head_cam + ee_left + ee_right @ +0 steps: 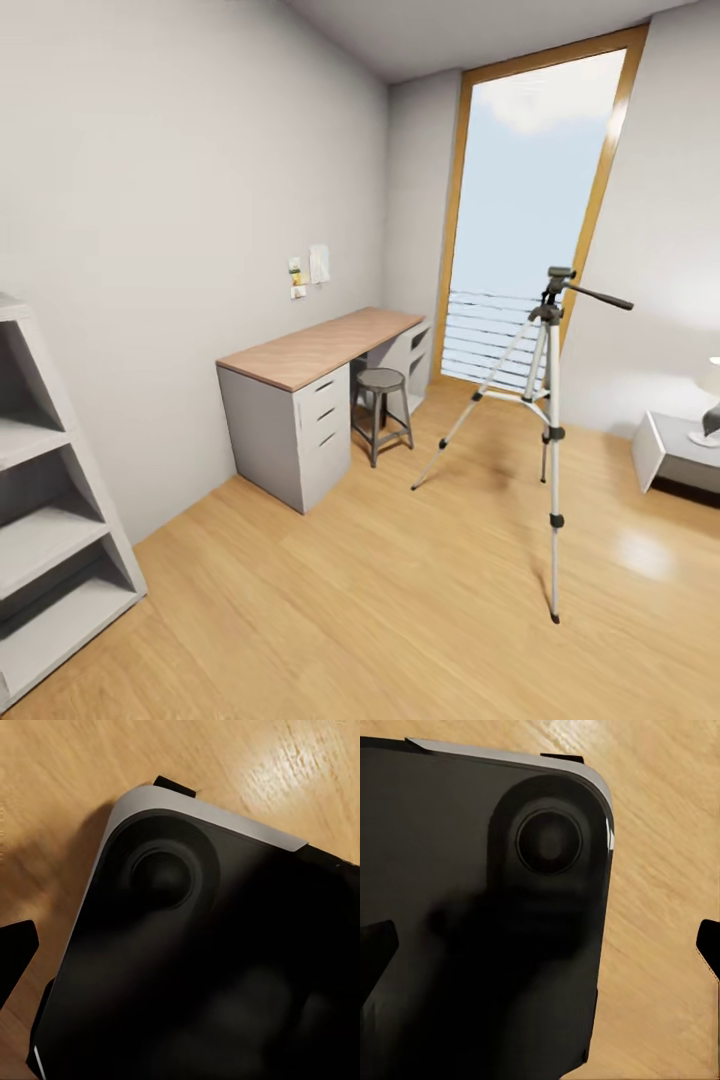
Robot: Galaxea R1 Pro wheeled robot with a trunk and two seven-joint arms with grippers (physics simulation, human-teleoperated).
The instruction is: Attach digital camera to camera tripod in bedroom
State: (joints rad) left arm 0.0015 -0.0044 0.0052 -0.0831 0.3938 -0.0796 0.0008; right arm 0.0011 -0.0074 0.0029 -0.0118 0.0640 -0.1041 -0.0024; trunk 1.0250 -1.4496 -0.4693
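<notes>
The camera tripod stands on the light wood floor at the right of the head view, in front of the tall window. Its silver legs are spread, and its dark pan head with the long side handle carries nothing. The digital camera is out of view. My right gripper is open over the floor, both dark fingertips set wide apart and nothing between them. One fingertip of my left gripper shows at the same wide spread; the other is lost against my dark base.
A wood-topped desk with drawers runs along the left wall, a grey round stool tucked beside it. A white shelf stands at the near left. A low white piece of furniture sits at the right edge. My black base lies under both wrists.
</notes>
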